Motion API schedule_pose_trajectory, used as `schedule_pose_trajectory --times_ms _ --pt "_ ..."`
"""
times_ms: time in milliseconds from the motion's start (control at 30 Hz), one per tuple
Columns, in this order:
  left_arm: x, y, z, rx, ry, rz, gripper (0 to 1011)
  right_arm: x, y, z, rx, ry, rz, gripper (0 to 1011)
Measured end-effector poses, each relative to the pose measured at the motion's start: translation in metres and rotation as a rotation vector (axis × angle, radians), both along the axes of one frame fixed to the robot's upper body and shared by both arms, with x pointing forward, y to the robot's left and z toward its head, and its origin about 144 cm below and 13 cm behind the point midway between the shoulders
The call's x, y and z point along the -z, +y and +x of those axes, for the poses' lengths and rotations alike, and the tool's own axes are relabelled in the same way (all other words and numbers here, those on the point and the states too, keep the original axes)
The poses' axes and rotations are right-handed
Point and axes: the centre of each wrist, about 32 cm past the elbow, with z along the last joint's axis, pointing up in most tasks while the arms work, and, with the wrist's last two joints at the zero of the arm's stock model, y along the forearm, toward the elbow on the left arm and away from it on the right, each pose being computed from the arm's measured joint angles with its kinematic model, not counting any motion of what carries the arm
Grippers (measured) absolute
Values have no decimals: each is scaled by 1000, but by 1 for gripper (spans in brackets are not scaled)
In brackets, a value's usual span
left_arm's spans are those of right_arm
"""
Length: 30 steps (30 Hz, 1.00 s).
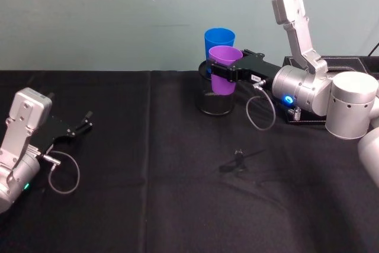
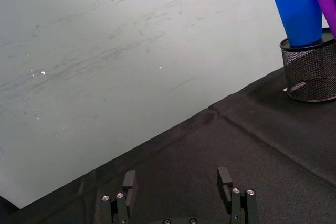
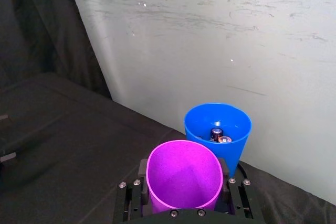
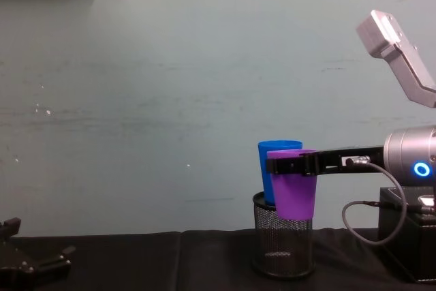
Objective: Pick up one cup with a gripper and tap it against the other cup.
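Note:
My right gripper [image 1: 220,70] is shut on the purple cup [image 1: 225,56], holding it upright in the air by its upper wall. The cup [image 4: 294,195] hangs just in front of the blue cup [image 1: 219,37], their sides very close; I cannot tell whether they touch. The blue cup [image 4: 279,146] stands on an upturned black wire-mesh pen pot [image 1: 214,103], and small batteries lie in its bottom [image 3: 218,124]. In the right wrist view the purple cup [image 3: 184,179] sits between the fingers [image 3: 142,169]. My left gripper [image 1: 84,121] rests open, low at the table's left side.
A black box [image 1: 331,63] stands at the back right behind my right arm. A small dark bit [image 1: 240,159] lies on the black cloth in the middle. The pale wall runs close behind the cups. My right arm's cable [image 1: 260,114] loops down beside the pen pot.

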Motion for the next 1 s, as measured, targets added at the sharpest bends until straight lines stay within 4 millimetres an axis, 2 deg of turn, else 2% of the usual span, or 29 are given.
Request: schedule_pose_trajectory --times_ms 1000 --pt "0 0 0 0 0 0 1000 0 0 0 0 0 0 739"
